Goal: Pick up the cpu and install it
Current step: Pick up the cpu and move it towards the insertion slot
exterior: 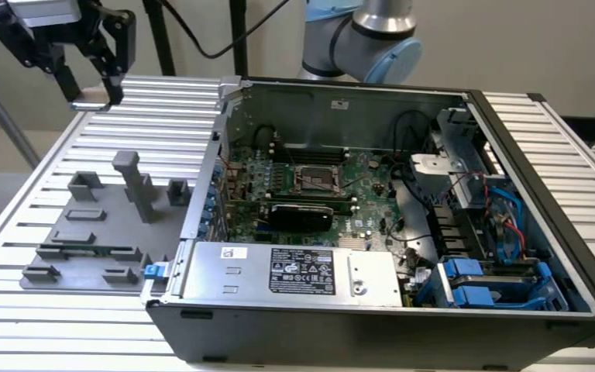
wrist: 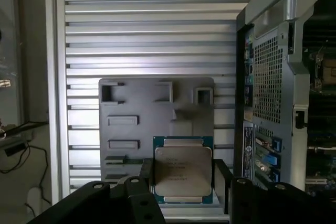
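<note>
Cpu [wrist: 182,169], a small flat square chip with a silvery metal top and thin green rim, sat clamped by two opposite edges between the fingers of my black gripper [exterior: 93,94], hanging in open air above the ribbed aluminium table [exterior: 29,310] on the exterior view's left. Below me lay the grey plastic fixture plate [wrist: 157,114]. Just beside it stood the open black computer case [exterior: 380,325], with its black square motherboard socket [exterior: 315,180] well apart from me.

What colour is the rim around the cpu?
The cpu has a teal-green rim around its silvery top, clearest in the wrist view.
</note>
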`<state>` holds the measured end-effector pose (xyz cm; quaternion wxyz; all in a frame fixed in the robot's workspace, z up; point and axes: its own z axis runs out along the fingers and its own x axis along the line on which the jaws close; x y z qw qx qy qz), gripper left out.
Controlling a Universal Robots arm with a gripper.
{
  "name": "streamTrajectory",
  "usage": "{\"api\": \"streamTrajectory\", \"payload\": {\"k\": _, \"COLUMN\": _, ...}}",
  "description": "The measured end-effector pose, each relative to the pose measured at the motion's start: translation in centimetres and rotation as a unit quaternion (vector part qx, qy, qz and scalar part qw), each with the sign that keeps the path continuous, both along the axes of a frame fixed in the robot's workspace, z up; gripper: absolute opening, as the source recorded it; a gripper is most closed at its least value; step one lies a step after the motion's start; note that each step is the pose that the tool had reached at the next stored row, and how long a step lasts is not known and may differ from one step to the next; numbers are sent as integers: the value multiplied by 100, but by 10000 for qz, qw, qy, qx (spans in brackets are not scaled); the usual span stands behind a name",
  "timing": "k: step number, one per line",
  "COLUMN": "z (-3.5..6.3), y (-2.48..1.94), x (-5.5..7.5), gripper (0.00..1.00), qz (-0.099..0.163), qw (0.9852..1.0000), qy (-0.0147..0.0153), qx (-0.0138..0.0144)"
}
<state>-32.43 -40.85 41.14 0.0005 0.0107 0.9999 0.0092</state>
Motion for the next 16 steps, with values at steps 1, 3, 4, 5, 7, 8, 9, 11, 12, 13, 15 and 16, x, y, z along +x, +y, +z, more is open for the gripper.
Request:
{"api": "streamTrajectory", "payload": {"k": 1, "z": 0, "y": 20, "x": 24, "gripper": 55, "qz": 0, "qw": 10000, "qy": 0, "qx": 0}}
{"api": "streamTrajectory", "payload": {"k": 3, "z": 0, "y": 60, "x": 72, "gripper": 55, "qz": 0, "qw": 10000, "qy": 0, "qx": 0}}
{"api": "streamTrajectory", "payload": {"k": 4, "z": 0, "y": 81, "x": 98, "gripper": 55, "qz": 0, "qw": 10000, "qy": 0, "qx": 0}}
{"api": "streamTrajectory", "payload": {"k": 5, "z": 0, "y": 101, "x": 124, "gripper": 55, "qz": 0, "qw": 10000, "qy": 0, "qx": 0}}
{"api": "streamTrajectory", "payload": {"k": 7, "z": 1, "y": 134, "x": 183, "gripper": 55, "qz": 0, "qw": 10000, "qy": 0, "qx": 0}}
{"api": "streamTrajectory", "payload": {"k": 8, "z": 0, "y": 147, "x": 218, "gripper": 55, "qz": -1, "qw": 10000, "qy": 0, "qx": 0}}
{"api": "streamTrajectory", "payload": {"k": 9, "z": 0, "y": 158, "x": 257, "gripper": 55, "qz": -1, "qw": 10000, "qy": 0, "qx": 0}}
{"api": "streamTrajectory", "payload": {"k": 11, "z": 0, "y": 175, "x": 349, "gripper": 55, "qz": 0, "qw": 10000, "qy": 0, "qx": 0}}
{"api": "streamTrajectory", "payload": {"k": 12, "z": 0, "y": 183, "x": 396, "gripper": 55, "qz": 0, "qw": 10000, "qy": 0, "qx": 0}}
{"api": "streamTrajectory", "payload": {"k": 13, "z": 0, "y": 190, "x": 441, "gripper": 55, "qz": 0, "qw": 10000, "qy": 0, "qx": 0}}
{"api": "streamTrajectory", "payload": {"k": 15, "z": 0, "y": 204, "x": 531, "gripper": 55, "qz": 0, "qw": 10000, "qy": -1, "qx": 0}}
{"api": "streamTrajectory", "payload": {"k": 16, "z": 0, "y": 210, "x": 575, "gripper": 55, "qz": -1, "qw": 10000, "qy": 0, "qx": 0}}
